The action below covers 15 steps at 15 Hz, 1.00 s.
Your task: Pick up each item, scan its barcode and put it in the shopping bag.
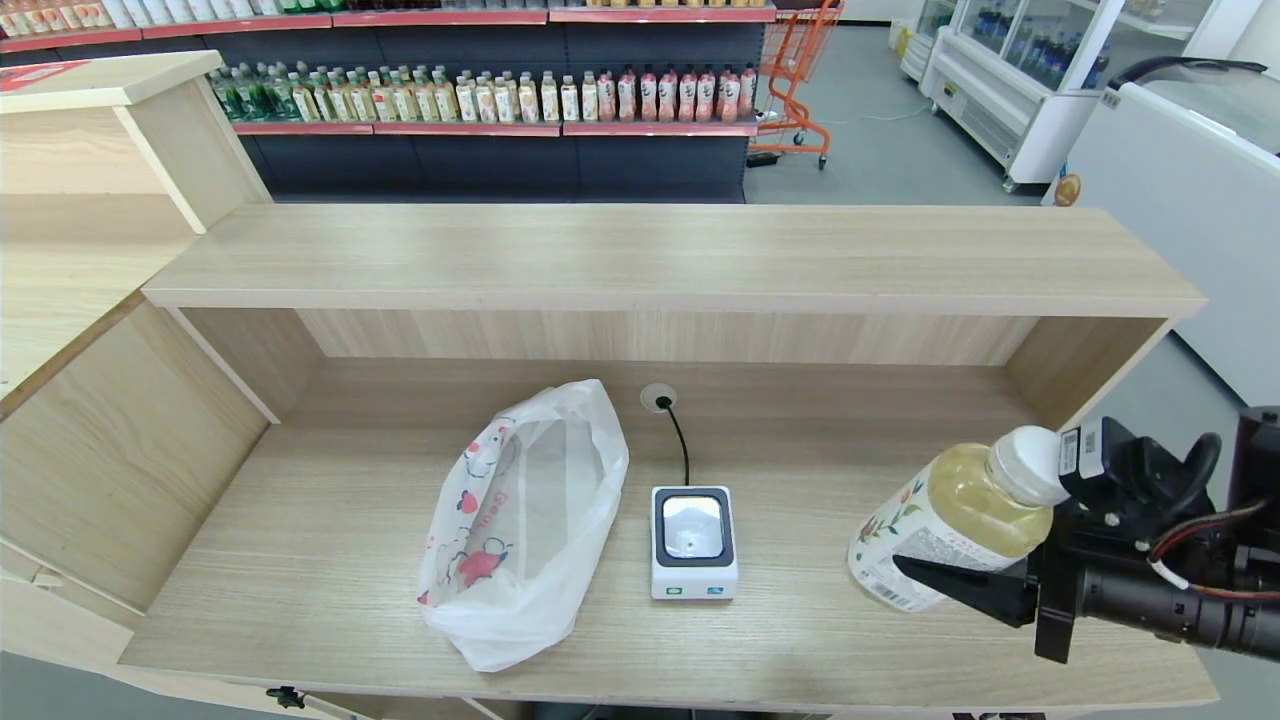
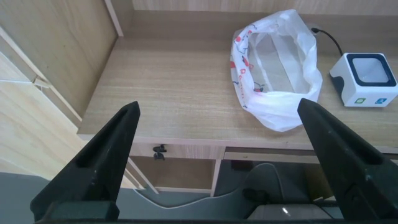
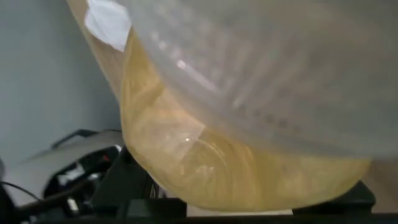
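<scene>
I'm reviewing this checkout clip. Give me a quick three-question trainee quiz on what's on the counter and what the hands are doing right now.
1. True or false: the bottle gripped by the right hand already lies inside the shopping bag.
2. Which item sits on the counter between the shopping bag and the bottle? A) the scanner B) a basket C) a cup
3. Fill in: the left hand is ____ (open or shut) and holds nothing.

Key: 1 false, the bottle is held up at the counter's right end; 2 A; 3 open.
</scene>
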Motion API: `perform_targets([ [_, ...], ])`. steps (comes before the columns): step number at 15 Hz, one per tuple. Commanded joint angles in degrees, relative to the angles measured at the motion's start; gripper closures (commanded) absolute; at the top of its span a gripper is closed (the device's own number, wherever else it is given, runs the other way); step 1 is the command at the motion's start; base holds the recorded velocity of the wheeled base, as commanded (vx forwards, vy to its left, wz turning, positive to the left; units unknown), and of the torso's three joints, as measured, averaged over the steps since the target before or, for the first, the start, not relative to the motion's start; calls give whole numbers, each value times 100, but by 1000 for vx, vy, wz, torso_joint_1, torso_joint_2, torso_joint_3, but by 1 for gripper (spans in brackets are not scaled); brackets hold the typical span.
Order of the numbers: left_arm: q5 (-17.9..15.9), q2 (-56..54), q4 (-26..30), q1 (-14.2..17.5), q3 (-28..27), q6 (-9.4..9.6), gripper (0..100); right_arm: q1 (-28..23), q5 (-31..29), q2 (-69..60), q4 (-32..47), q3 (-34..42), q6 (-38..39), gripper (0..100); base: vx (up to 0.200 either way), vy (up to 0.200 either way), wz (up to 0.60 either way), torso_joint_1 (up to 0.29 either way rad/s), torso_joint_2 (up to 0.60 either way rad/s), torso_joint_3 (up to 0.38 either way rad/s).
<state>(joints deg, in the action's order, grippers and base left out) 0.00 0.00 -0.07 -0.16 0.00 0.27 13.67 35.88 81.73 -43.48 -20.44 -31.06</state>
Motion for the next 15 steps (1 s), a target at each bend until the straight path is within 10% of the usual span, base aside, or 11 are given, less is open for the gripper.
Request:
perform_targets([
  [1,0,9,-1,-2,0,0,0,-619,-54,458,-354,40,-1403,100,0,0,0,0,0,0],
  [6,0,9,-1,-2,0,0,0,-619,534,590,-951,49,-4110,100,0,0,0,0,0,0],
  [15,0,9,-1,-2,0,0,0,215,534,696,-1584,392,-4866,100,0,0,0,0,0,0],
])
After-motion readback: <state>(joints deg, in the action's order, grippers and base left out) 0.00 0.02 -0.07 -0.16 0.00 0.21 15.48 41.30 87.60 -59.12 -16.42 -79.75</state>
